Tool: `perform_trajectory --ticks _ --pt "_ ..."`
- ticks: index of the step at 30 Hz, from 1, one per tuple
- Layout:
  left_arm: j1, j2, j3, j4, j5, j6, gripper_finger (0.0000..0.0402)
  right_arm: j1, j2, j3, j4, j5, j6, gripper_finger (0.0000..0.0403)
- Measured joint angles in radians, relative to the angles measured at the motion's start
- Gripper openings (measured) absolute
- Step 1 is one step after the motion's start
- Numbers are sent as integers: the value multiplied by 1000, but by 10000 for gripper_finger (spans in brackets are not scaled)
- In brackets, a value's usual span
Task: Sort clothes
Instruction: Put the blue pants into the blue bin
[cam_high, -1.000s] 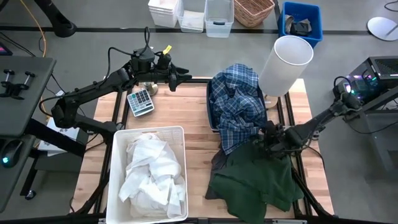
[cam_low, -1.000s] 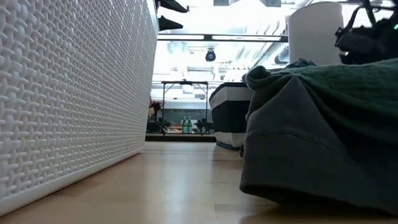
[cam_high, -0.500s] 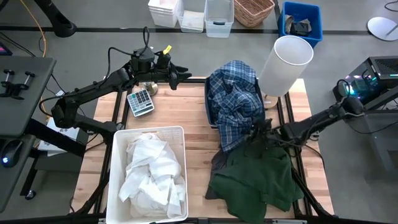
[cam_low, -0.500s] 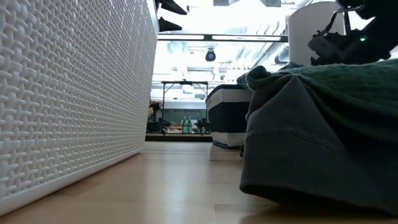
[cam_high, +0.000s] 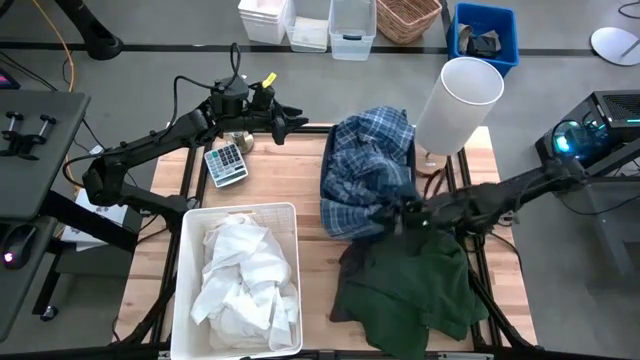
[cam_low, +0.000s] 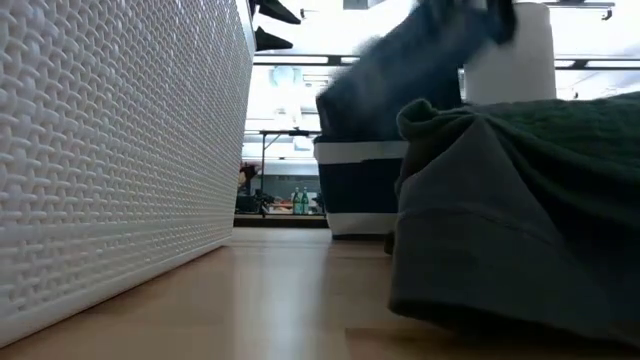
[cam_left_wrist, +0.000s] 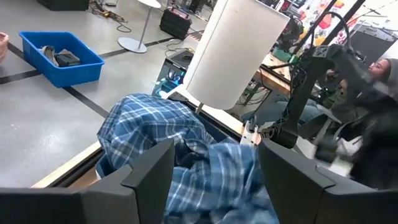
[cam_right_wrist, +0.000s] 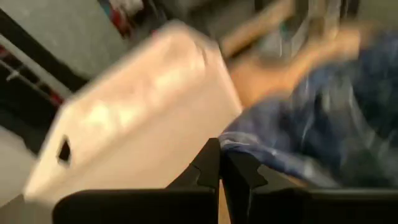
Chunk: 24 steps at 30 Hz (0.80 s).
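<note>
Right gripper (cam_high: 397, 216): we have it clamped on the blue-and-white plaid fabric shirt (cam_high: 365, 172), dark green garment (cam_high: 410, 292) just beside it.
Left gripper (cam_high: 298, 122): we hold it open above the wooden bench (cam_high: 310, 195).

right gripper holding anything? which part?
Right gripper is shut on the blue-and-white plaid fabric shirt, pinching its near lower edge. Left gripper holds nothing.
</note>
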Motion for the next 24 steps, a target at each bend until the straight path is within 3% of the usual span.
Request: perform_trajectory --ticks 5,9,14,17,21,24 --pt "0 0 0 -2 0 -1 220 -78 9 216 -222 282 -204 1" --pt "0 0 0 -2 0 -10 220 -190 9 276 -385 448 -201 1" --pt "-1 0 0 -4 0 -11 220 -341 31 182 -444 401 -62 1" --pt "-2 0 0 -5 0 -11 220 -434 79 81 -311 348 -28 0" --pt "-2 0 0 -6 0 -11 220 -553 195 -19 -51 199 -22 0" --pt "-2 0 0 -6 0 -12 220 -611 320 -43 -36 144 65 0"
